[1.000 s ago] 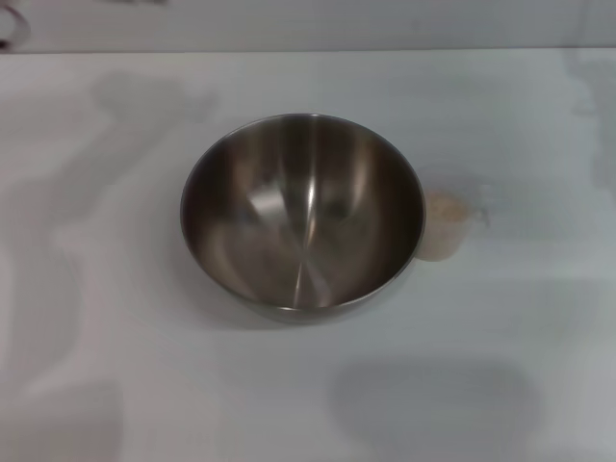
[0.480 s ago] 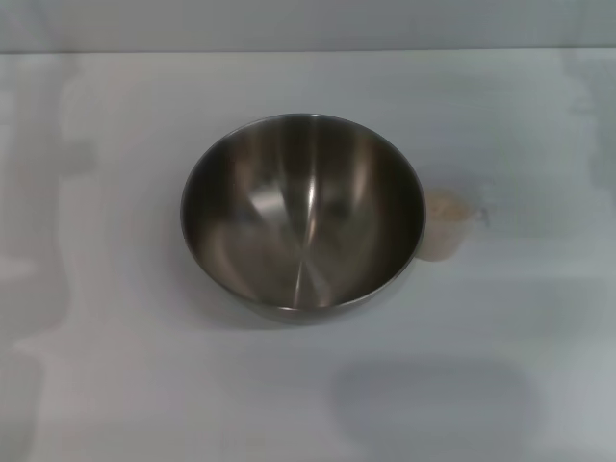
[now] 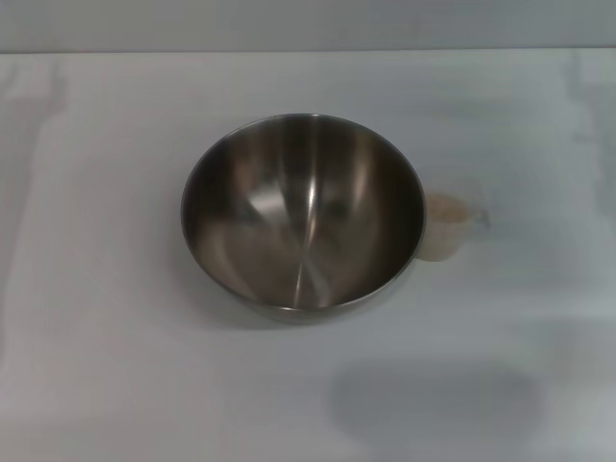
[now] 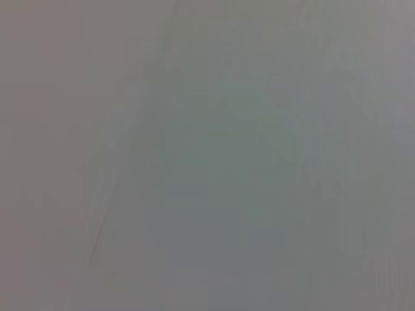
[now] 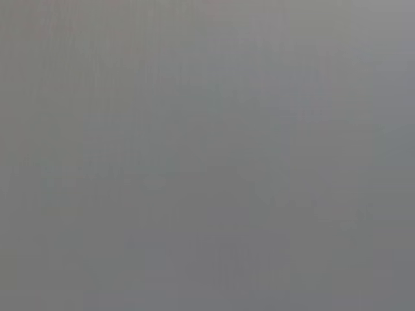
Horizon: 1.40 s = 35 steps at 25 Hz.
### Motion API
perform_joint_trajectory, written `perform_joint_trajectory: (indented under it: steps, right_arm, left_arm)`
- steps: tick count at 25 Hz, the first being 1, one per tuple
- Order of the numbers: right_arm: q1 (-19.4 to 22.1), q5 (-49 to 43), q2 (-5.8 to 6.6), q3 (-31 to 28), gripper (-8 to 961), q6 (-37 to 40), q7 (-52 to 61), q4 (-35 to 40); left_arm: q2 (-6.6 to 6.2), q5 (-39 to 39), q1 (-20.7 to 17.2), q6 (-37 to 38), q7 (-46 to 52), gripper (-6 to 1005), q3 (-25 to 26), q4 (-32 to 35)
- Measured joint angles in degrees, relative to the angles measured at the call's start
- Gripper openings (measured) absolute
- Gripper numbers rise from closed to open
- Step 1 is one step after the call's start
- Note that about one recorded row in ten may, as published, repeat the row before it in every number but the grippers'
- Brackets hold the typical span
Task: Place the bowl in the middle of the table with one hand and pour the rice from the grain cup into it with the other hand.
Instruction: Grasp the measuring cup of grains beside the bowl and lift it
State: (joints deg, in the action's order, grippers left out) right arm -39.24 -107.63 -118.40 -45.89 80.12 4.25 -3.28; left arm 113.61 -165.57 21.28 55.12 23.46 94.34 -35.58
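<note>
The stainless-steel bowl (image 3: 302, 214) stands upright in the middle of the white table (image 3: 106, 318); its inside is shiny and holds nothing. The transparent grain cup (image 3: 449, 227) stands upright just to the bowl's right, close against its rim, with its handle pointing away from the bowl. Pale rice (image 3: 444, 211) partly fills the cup. Neither gripper nor arm shows in the head view. Both wrist views show only a plain grey surface.
The table's far edge (image 3: 308, 50) runs across the top of the head view. A soft dark shadow (image 3: 433, 399) lies on the table in front of the bowl, to its right.
The bowl and the cup have not moved. The faint shadows at the left of the table have shifted and faded.
</note>
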Motion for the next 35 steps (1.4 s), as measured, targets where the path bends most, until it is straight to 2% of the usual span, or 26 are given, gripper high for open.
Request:
perform_joint_trajectory:
  steps: [3,8,10,11,12,16,22,26,35]
  right_arm:
    - [3.5,-0.1,-0.56,2.0,626,1.5,0.0,-2.6]
    - [12.6,-0.2,-0.84,8.2,626,2.7,-1.6,-11.1]
    - [16.2,-0.2,-1.07,10.1,626,3.2,-4.5,-14.2]
    - [19.7,-0.2,-1.14,12.1,626,3.5,-8.0,-18.1]
    - [19.7,-0.2,-1.14,12.1,625,3.5,-8.0,-18.1]
    - [26.1,-0.2,-1.12,16.5,624,4.3,-17.1,-24.1]
    - [29.6,0.2,-1.05,20.3,625,4.4,-21.0,-26.5]
    - [31.0,0.3,-1.13,23.2,626,1.0,-21.1,-26.5]
    - [31.0,0.4,-1.18,25.7,625,-2.8,-20.9,-26.6]
  left_arm:
    - [-0.61,0.0,-0.1,-0.5,-1.0,602,-1.6,2.1]
    - [-1.56,0.0,-0.1,-1.4,-2.4,625,-3.1,3.7]
    - [-1.70,0.0,0.1,-1.5,-3.0,634,-2.9,3.8]
    - [-1.85,0.1,0.4,-1.6,-3.8,638,-2.7,4.1]
    - [-1.85,0.1,0.4,-1.6,-3.8,645,-2.7,4.1]
    - [-2.18,0.1,1.3,-2.0,-7.0,672,-2.6,4.5]
    - [-1.79,0.1,2.2,-2.6,-10.0,672,-1.2,5.0]
    - [-1.77,0.1,2.9,-2.7,-10.5,672,-0.2,5.8]
    - [-1.88,0.1,3.3,-2.7,-11.5,671,-0.2,6.0]
